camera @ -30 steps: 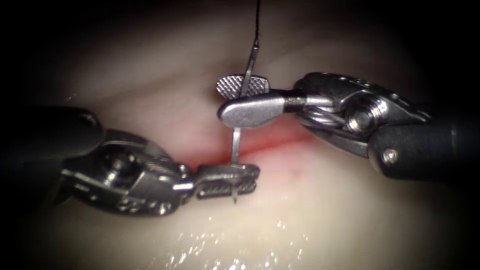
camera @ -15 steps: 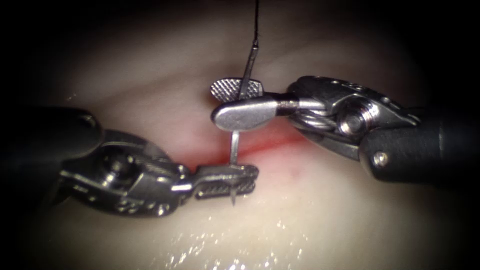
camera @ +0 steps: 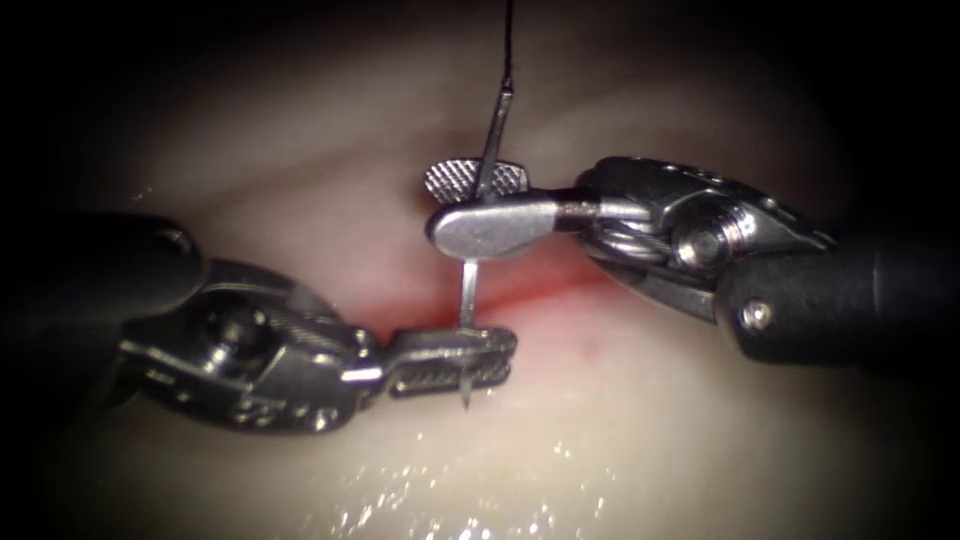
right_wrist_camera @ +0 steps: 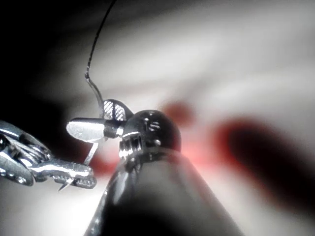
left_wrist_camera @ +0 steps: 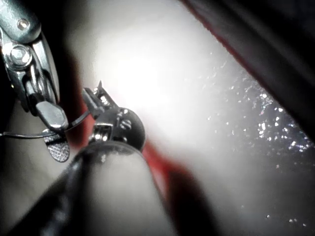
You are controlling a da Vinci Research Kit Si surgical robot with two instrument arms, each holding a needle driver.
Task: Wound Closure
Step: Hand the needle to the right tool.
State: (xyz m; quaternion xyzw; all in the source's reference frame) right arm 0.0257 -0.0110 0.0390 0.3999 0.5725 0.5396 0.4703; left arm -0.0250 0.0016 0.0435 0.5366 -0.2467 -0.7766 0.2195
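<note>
The needle (camera: 468, 290) stands nearly upright above the cut (camera: 540, 285), clear of the tissue (camera: 640, 400), with its tip (camera: 465, 400) pointing down just below the left tool (camera: 455, 362) and its tail end rising to the thread (camera: 508, 40), which runs up out of view. The left tool's jaws are clamped on the needle close to the tip. The right tool (camera: 478, 205) has its jaws parted, one on each side of the needle's upper shaft near the tail, not clamped on it. In the left wrist view the left tool (left_wrist_camera: 96, 98) carries the needle (left_wrist_camera: 78, 119) and the right tool (left_wrist_camera: 54, 132) sits just beside it. In the right wrist view the right tool (right_wrist_camera: 101, 120) straddles the needle (right_wrist_camera: 91, 152) above the left tool (right_wrist_camera: 74, 172). Red fluid (camera: 560, 270) lies along the cut beneath the right tool. Bare tissue lies open on both sides of the cut, and the near part glistens wet.
</note>
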